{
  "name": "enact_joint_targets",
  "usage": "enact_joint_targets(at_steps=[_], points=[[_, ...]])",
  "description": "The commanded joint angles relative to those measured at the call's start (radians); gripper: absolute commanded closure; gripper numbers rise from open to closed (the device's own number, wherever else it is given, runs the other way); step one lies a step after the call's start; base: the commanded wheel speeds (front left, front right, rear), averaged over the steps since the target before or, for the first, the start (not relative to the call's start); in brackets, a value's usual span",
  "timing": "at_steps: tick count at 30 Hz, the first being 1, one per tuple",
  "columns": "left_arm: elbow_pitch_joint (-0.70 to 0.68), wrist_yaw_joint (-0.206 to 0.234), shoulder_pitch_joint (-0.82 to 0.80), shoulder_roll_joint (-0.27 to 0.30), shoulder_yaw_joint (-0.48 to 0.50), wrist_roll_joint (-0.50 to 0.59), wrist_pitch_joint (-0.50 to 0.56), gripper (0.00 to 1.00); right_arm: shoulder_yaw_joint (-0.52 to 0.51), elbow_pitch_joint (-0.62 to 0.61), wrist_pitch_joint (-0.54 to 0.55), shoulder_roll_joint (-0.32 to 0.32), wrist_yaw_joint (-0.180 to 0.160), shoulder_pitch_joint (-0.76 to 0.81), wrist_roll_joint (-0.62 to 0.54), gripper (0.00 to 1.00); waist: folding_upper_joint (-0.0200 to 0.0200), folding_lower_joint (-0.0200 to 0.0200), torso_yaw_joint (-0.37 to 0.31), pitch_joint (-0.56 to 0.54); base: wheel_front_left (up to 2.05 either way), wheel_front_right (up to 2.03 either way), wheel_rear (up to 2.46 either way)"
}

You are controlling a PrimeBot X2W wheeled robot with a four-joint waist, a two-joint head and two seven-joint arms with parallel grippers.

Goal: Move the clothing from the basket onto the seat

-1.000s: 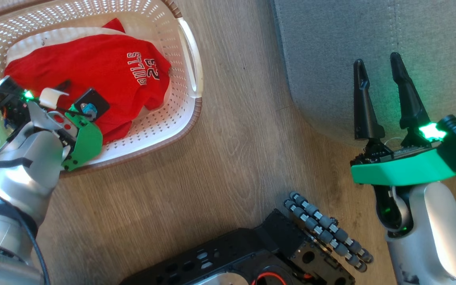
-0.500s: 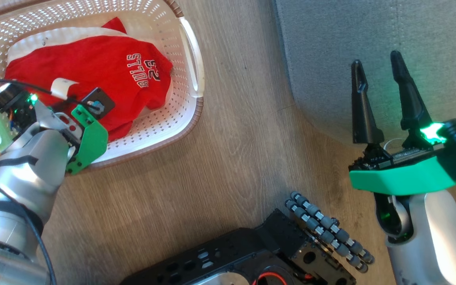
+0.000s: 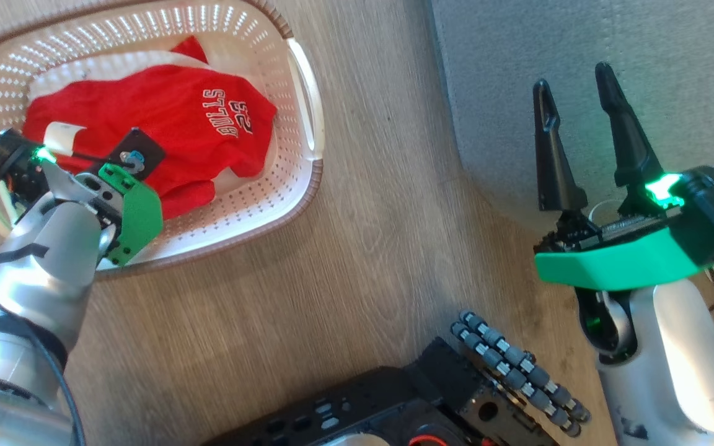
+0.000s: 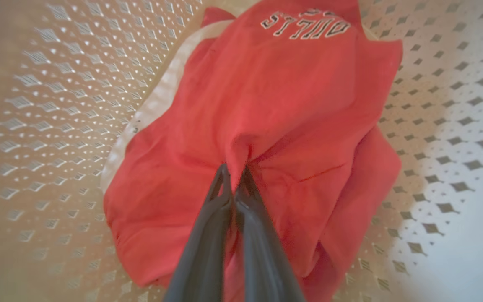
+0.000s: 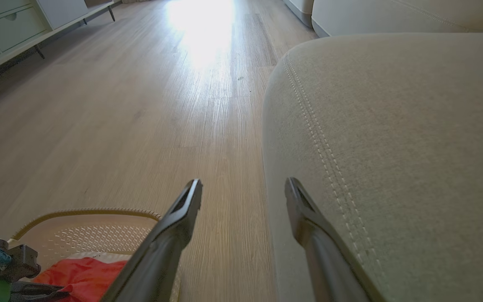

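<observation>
Left gripper: the left gripper (image 4: 234, 170) is clenched, its two dark fingers pressed together on a raised pinch of the clothing (image 4: 292, 105), so it is grasping the red fabric near the garment's middle.
Clothing position: it lies inside the basket (image 3: 251, 204), spread over the basket's floor, with folds fanning out from the pinched spot; a white panel shows along its far edge.
Right gripper: the right gripper (image 3: 571, 74) is released, jaws wide apart with nothing between them, held above the near rounded corner of the seat (image 3: 611, 37), well apart from the clothing.
Writing: white letters with a dark outline read "BULLS" above the number "23" on the red fabric; in the head view they run sideways, and in the left wrist view the word is upside down at the top edge.
Basket: cream-white perforated plastic with a brown woven-look rim and a side handle facing the seat.
Seat: grey upholstery with a double line of pale stitching, to the basket's right, a strip of floor between them.
Surface: the basket stands on a floor (image 3: 363, 248) of pale wood-look planks.
Room: in the right wrist view, bright glare falls on the floor; a pale low cabinet (image 5: 11, 25) on slim legs stands at the far left, and another upholstered piece (image 5: 392, 12) sits beyond the seat.
Robot base: a black base (image 3: 394, 402) with a roller wheel is at the bottom of the head view.
</observation>
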Motion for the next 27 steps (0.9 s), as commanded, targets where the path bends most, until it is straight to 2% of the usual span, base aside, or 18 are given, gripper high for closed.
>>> enact_joint_targets(at_steps=[1,8,9,15,26,27], points=[[-0.009,0.012,0.019,0.013,0.027,-0.011,-0.023,1.0,0.015,-0.017,-0.009,0.001,0.0,0.015,-0.011,0.0,0.0001,-0.0001,0.007,-0.03,0.0,0.0,0.0],[-0.06,0.036,0.108,-0.045,0.051,-0.068,-0.065,1.0,0.006,0.05,-0.009,0.001,0.0,0.022,-0.056,0.0,0.0001,-0.0001,0.073,-0.219,0.0,0.0,0.0],[-0.127,0.044,0.146,-0.059,0.059,-0.086,-0.066,1.0,0.003,0.072,-0.009,0.001,0.0,0.033,-0.073,0.0,0.0001,-0.0001,0.095,-0.28,0.0,0.0,0.0],[-0.336,0.078,0.253,-0.073,0.097,-0.136,-0.066,1.0,-0.002,0.118,-0.009,0.001,0.0,0.06,-0.113,0.0,0.0001,-0.0001,0.161,-0.429,0.0,0.0,0.0],[-0.734,0.149,0.418,-0.073,0.213,-0.179,-0.066,1.0,-0.008,0.18,-0.009,0.001,0.0,0.124,-0.135,0.0,0.0001,-0.0001,0.261,-0.648,0.0,0.0,0.0],[-0.734,0.149,0.418,-0.073,0.213,-0.179,-0.066,1.0,-0.008,0.18,-0.009,0.001,0.0,0.124,-0.135,0.0,0.0001,-0.0001,0.261,-0.648,0.0,0.0,0.0]])
